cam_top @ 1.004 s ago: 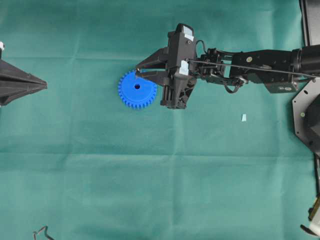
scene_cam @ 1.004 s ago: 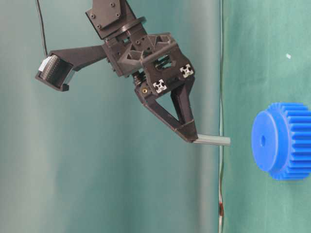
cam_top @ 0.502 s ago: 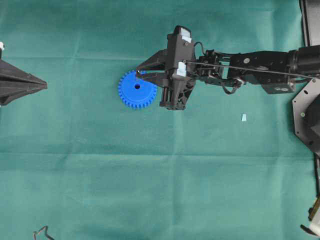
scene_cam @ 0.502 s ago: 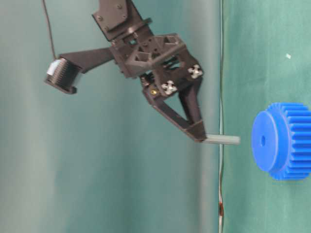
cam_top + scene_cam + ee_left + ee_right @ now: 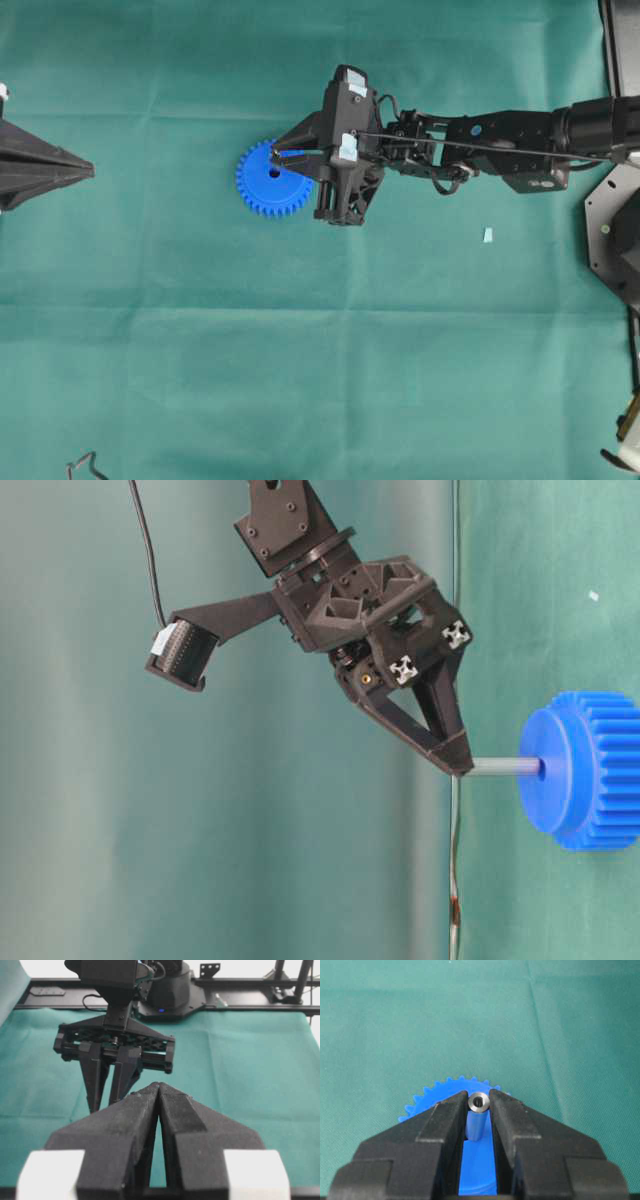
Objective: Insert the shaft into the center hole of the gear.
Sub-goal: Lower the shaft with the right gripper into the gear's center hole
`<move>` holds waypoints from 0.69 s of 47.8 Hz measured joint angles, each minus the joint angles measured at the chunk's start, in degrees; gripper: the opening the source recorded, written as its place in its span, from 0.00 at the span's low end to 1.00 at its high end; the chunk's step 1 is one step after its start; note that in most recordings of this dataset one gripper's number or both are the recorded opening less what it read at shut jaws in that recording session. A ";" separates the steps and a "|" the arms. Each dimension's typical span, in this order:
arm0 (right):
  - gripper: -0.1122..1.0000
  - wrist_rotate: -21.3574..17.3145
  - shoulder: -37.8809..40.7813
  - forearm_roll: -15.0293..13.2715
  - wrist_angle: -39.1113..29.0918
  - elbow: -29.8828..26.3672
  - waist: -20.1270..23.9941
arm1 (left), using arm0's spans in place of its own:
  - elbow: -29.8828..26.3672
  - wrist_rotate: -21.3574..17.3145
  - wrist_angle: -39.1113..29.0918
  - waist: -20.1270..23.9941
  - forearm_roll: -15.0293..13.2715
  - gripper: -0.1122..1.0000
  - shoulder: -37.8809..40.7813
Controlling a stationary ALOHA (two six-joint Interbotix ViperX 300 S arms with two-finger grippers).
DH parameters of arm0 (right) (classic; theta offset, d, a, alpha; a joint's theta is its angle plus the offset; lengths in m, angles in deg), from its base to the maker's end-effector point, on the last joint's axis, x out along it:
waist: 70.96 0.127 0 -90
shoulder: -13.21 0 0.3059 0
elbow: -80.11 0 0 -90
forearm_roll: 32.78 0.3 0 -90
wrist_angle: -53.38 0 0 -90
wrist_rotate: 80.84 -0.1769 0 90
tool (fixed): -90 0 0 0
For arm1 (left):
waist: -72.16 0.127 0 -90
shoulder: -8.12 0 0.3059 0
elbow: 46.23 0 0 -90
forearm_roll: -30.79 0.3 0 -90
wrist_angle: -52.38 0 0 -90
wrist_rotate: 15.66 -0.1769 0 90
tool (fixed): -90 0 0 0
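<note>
The blue gear (image 5: 262, 185) lies flat on the green cloth, and its toothed rim shows in the table-level view (image 5: 590, 770) and the right wrist view (image 5: 427, 1099). My right gripper (image 5: 276, 154) is shut on the shaft (image 5: 500, 767), a thin grey pin held square to the gear's face. The shaft's tip meets the center hole (image 5: 540, 768). The right wrist view shows the shaft end-on (image 5: 479, 1101) between my fingers (image 5: 447, 1120), over the gear. My left gripper (image 5: 88, 172) is shut and empty at the far left, pointing at the right gripper (image 5: 112, 1060).
A small pale blue scrap (image 5: 487, 235) lies on the cloth right of the gear, under the right arm's reach. A bent wire (image 5: 85, 465) sits at the bottom left corner. Black robot bases (image 5: 615, 230) stand along the right edge.
My right gripper has carried the shaft down to the gear. The shaft's tip was a gap away from the hub and now sits at the center hole. The left arm has not moved.
</note>
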 measured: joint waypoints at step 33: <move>0.26 0.00 -3.43 0.00 -0.35 0.00 1.32 | 0.09 0.00 -0.09 0.00 -0.09 0.10 0.09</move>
